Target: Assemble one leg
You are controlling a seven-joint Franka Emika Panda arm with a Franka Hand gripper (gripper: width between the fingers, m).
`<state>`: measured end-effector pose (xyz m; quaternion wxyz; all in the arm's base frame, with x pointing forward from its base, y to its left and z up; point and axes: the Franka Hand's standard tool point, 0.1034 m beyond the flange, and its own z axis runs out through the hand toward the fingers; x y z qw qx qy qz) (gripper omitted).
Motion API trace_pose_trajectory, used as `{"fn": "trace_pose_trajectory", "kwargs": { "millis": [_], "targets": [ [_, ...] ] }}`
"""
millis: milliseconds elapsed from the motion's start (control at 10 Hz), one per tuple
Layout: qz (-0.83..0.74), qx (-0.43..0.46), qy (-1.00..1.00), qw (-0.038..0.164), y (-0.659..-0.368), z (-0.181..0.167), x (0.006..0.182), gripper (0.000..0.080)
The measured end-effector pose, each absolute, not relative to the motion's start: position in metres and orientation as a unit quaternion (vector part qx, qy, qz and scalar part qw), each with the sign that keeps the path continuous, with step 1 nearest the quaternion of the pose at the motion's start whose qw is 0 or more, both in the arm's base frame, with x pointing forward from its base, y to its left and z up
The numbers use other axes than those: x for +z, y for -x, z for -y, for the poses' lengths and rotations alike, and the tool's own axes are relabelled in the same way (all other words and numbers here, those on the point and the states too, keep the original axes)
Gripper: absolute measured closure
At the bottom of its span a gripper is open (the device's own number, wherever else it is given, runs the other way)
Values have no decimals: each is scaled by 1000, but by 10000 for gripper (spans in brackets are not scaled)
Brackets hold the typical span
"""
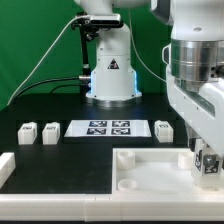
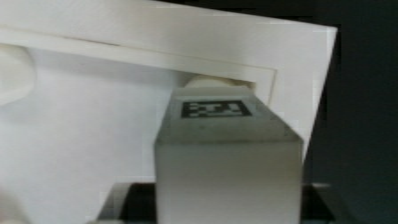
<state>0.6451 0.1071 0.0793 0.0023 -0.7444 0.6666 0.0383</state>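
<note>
- Here, the leg [image 1: 208, 161] is clamped in the claw [image 1: 207, 166], low at the exterior view's right, with one of its black-and-white tags facing the camera.
- In the wrist view the leg [image 2: 221, 150] runs as a grey, shaded column away from the camera, with a square tag near its far end and a rounded white tip beyond that.
- The claw's two fingers are closed on the leg from either side, so it is gripping, not spread.
- The leg hangs upright over the near corner of the tabletop [image 1: 150, 168] on the exterior view's right. In the wrist view its tip sits just inside the corner of the tabletop's [image 2: 107, 110] raised rim. Whether the tip touches the surface cannot be told.
- The tabletop lies flat at the front of the black table [image 1: 60, 150], with holes showing near its corners on the exterior view's left.
- Behind it lies the marker board [image 1: 112, 128], flat with four tags.
- Two more legs [image 1: 27, 130] [image 1: 50, 130] stand side by side on the exterior view's left of that board, and a third leg [image 1: 163, 128] stands just beside its other end.
- A white part [image 1: 5, 166] is cut off by the edge on the exterior view's left.
- The robot base [image 1: 110, 70] stands at the back before a green backdrop [image 1: 30, 40].
</note>
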Motion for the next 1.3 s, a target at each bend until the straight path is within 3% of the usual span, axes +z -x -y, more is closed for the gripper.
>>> {"fn": "trace_pose_trajectory", "kwargs": {
  "millis": [100,400,900,1300],
  "targets": [
    [-656,38,754,3,-645,-107,79,506],
    [-603,37,797,5,-645,-108,79,190],
    [-302,33,952,21,-644,-121,79,152],
    [-47,26,998,23,-644,-117,79,150]
  ]
}}
